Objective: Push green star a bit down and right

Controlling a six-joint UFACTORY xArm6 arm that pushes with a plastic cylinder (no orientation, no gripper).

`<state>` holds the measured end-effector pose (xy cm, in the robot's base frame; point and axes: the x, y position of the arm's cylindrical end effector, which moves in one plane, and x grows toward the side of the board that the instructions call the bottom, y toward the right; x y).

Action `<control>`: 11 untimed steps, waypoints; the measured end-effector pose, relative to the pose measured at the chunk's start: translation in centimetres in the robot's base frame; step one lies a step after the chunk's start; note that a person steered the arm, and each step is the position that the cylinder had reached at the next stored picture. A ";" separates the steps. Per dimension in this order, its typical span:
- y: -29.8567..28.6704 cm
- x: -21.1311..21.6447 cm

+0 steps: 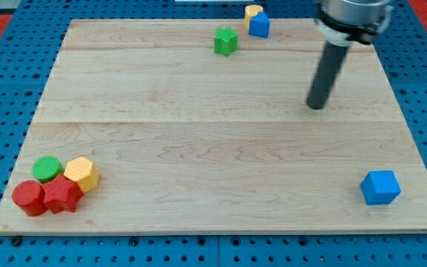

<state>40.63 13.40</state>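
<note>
The green star (226, 41) lies near the view's top, a little right of centre, on the wooden board (221, 148). My tip (316, 106) touches the board well to the right of the star and lower in the view, apart from every block. The dark rod rises from it toward the view's top right.
A blue block (259, 25) and a yellow block (253, 11) sit together just up and right of the star. A blue cube (380, 187) lies at bottom right. At bottom left cluster a green cylinder (47, 169), a yellow hexagon (82, 174), a red cylinder (29, 197) and a red star-like block (61, 196).
</note>
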 end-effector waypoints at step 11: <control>-7.2 -14.7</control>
